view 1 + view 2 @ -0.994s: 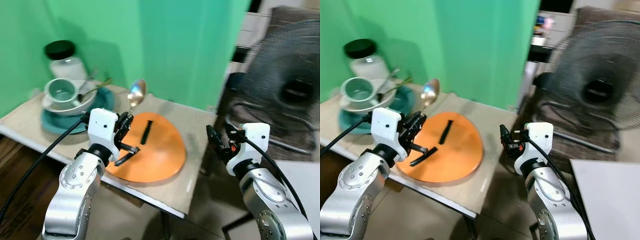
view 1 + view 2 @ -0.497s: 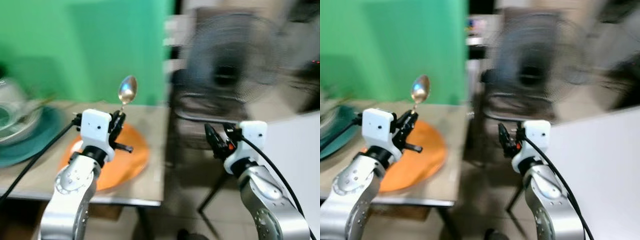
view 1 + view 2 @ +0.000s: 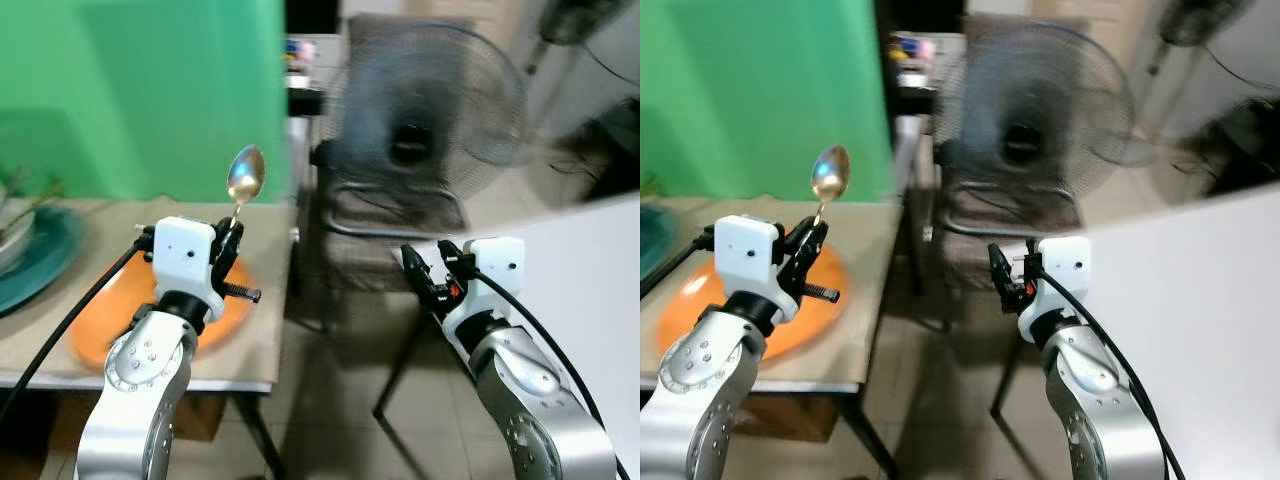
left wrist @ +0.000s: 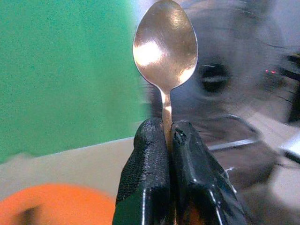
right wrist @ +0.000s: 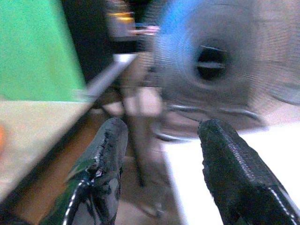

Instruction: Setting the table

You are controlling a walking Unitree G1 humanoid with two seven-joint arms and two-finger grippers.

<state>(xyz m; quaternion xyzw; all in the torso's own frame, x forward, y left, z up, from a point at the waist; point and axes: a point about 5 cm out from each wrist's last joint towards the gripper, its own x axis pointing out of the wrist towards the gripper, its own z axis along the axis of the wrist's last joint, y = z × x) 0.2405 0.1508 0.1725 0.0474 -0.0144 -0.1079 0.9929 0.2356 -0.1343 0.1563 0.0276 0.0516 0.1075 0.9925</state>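
Swung to the right since a second ago, the head camera now has the fan (image 3: 428,125) near centre, and the jar and cup have slid out of frame; the left gripper still pinches the spoon.

Left eye view: the left gripper (image 3: 228,243) holds the spoon (image 3: 245,178) upright by its handle, bowl up, over the orange mat (image 3: 100,320) on the table (image 3: 262,345). A teal plate (image 3: 35,262) lies at the table's far left. The right gripper (image 3: 418,278) hangs right of the table, over the corner of the white table.

Left wrist view: both fingers (image 4: 147,173) are pressed together on the spoon's thin neck, the bowl standing above them against the blurred fan.

Right wrist view: the right fingers (image 5: 105,154) are spread wide apart with nothing between them, the fan blurred beyond.
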